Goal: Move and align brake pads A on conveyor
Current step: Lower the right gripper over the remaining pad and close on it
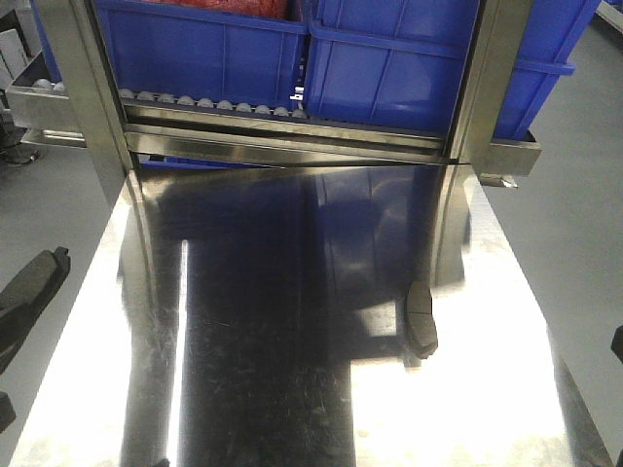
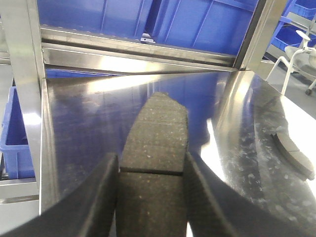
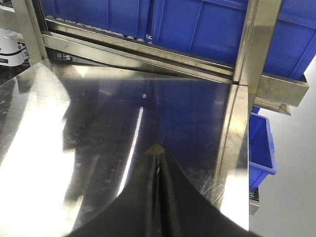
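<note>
We see the left fingers (image 2: 98,197) closed on the held brake pad (image 2: 155,123), pinching its two long edges right at the thin cross groove. Its long axis runs straight out from the wrist. The free rounded end points far, toward the steel rack (image 1: 292,136) and the blue bins (image 1: 389,68) on it. Its rough friction face is turned up. It is over the shiny counter (image 1: 243,389), held clear of the steel.

The loose brake pad (image 1: 421,316) lies flat on the right half of the counter, well apart from the held one, with nothing touching it. Its long axis runs near to far, only slightly off square to the rack. Its far end sits just beside the reflection of the right post (image 1: 482,88). From the left wrist it shows at the right edge (image 2: 294,155), friction face up.

The right fingers (image 3: 143,182) are pressed together tip to tip over the counter, and we see nothing between them.
</note>
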Controlling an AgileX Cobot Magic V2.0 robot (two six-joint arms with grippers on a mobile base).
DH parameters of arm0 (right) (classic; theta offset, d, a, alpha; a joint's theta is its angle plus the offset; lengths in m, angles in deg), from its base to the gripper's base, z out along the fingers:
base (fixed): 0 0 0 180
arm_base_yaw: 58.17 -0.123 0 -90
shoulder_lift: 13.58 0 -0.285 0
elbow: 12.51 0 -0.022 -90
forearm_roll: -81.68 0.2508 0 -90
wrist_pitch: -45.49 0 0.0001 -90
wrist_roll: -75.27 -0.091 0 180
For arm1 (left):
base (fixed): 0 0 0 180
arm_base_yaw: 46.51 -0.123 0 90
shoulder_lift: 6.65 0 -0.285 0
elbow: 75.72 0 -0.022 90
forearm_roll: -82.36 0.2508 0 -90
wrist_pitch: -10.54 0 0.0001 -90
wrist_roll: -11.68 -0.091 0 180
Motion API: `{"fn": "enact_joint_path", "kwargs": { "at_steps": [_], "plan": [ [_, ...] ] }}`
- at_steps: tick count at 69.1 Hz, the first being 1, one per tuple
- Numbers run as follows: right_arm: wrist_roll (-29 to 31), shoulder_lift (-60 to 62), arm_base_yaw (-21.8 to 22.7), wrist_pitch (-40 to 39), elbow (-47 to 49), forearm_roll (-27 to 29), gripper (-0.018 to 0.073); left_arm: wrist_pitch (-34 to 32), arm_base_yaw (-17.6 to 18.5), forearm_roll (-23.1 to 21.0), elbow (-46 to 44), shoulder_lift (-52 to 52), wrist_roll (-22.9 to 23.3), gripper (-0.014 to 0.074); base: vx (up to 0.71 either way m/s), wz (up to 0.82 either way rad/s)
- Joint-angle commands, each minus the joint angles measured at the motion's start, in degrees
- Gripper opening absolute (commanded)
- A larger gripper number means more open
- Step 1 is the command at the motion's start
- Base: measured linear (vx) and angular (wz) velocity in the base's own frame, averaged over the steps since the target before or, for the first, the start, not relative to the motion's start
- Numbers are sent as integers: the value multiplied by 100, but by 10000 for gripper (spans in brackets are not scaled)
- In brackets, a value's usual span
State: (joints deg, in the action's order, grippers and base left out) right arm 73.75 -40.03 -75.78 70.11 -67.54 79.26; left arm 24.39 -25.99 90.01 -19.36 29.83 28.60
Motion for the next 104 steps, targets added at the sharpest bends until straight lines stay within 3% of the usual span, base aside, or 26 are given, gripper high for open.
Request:
{"fn": "enact_joint_path", "kwargs": {
  "at_steps": [1, 24, 31, 37, 46, 56, 65, 76, 104],
  "plan": [
    [10, -50, -13, -413, 154, -51, -4, -572, 13, 8, -182, 20, 4, 108, 0, 0],
    [10, -50, -13, -436, 154, -51, 1, -572, 13, 8, -182, 20, 4, 108, 0, 0],
    [10, -50, -13, -549, 154, -51, 54, -572, 13, 8, -182, 20, 4, 108, 0, 0],
    [36, -50, -13, -654, 154, -90, 178, -572, 13, 8, -182, 20, 4, 108, 0, 0],
    [152, -50, -13, -657, 154, -102, 484, -572, 13, 8, -182, 20, 4, 108, 0, 0],
    [152, -50, -13, -645, 154, -96, 729, -572, 13, 8, -182, 20, 4, 108, 0, 0],
    [152, -50, -13, -650, 154, 38, 722, -572, 13, 8, -182, 20, 4, 108, 0, 0],
    [-458, -512, -13, -915, 201, 56, 694, -572, 13, 8, -182, 20, 4, 108, 0, 0],
    [-1063, -4011, -13, -206, 1743, 76, 662, -572, 13, 8, -182, 20, 4, 108, 0, 0]
  ]
}}
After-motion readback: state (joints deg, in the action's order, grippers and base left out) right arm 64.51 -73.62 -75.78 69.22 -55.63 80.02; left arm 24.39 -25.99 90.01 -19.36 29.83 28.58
